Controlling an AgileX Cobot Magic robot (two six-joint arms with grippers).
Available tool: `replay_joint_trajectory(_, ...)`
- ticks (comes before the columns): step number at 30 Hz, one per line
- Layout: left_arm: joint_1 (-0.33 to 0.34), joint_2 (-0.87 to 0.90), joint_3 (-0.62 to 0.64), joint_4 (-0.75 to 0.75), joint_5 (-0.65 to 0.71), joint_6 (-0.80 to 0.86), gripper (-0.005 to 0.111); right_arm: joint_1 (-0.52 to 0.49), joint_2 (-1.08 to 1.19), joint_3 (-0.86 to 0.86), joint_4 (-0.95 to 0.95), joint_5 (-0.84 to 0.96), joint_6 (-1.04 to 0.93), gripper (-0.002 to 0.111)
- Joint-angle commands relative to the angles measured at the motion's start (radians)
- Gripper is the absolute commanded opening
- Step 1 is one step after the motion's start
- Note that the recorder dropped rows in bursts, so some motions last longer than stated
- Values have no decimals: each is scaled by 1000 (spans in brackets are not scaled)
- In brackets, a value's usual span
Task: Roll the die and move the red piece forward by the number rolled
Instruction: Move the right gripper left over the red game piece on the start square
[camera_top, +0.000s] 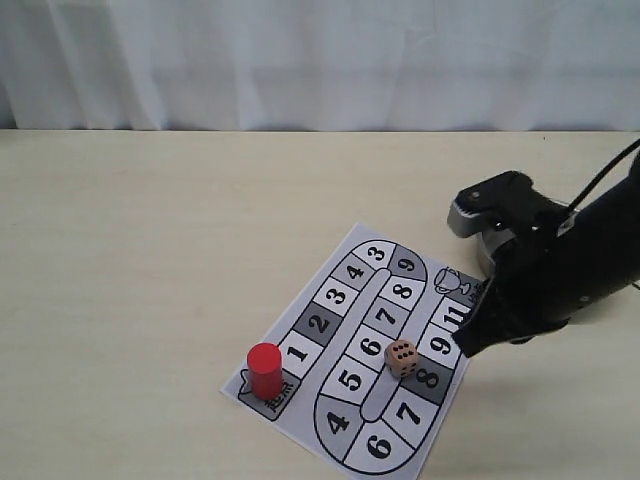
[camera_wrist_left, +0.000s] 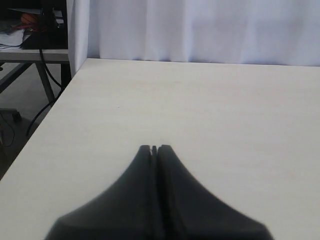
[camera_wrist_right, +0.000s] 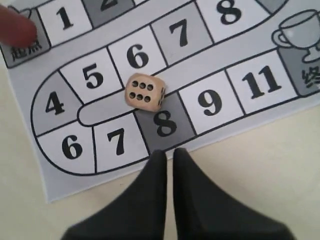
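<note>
**A:** Where has the die ended up?

**B:** The die (camera_top: 401, 357) lies on the paper game board (camera_top: 336, 295). It sits on the line between the grey square 8 and the pale middle strip, close to square 6. In the right wrist view the face turned to the camera has six dots.

**A:** And the red piece?

**B:** The red piece (camera_top: 265, 369) stands upright on the grey corner square beside square 1, well apart from the die. The print on that square is too small to read; it may be the start.

**A:** What about the right end effector?

**B:** The right end effector (camera_wrist_right: 170, 152) is at the board's edge, over the desk (camera_top: 140, 260), with its tips pointing toward square 8. Its fingers are drawn together with only a thin slit between them, and they grip nothing.

**A:** The left one?

**B:** The left end effector (camera_wrist_left: 154, 149) has its fingers pressed tight together and holds nothing. Ahead of it are the desk and a white curtain (camera_wrist_left: 200, 30).
</note>
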Motion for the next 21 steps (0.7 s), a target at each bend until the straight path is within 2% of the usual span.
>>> replay_joint_trajectory(1,-8,-1,-6,3,-13,0,0,133,56,-1,-189,-44,182,4)
replay_joint_trajectory(7,-8,-1,-6,3,-13,0,0,229,127,-1,-232,-88,239,4)
replay_joint_trajectory(10,-8,-1,-6,3,-13,0,0,229,168,-1,-237,-159,264,4)
replay_joint_trajectory(16,-8,-1,-6,3,-13,0,0,227,276,-1,-236,-196,271,4)
replay_joint_trajectory(21,-8,-1,-6,3,-13,0,0,227,282,-1,-232,-215,271,4)
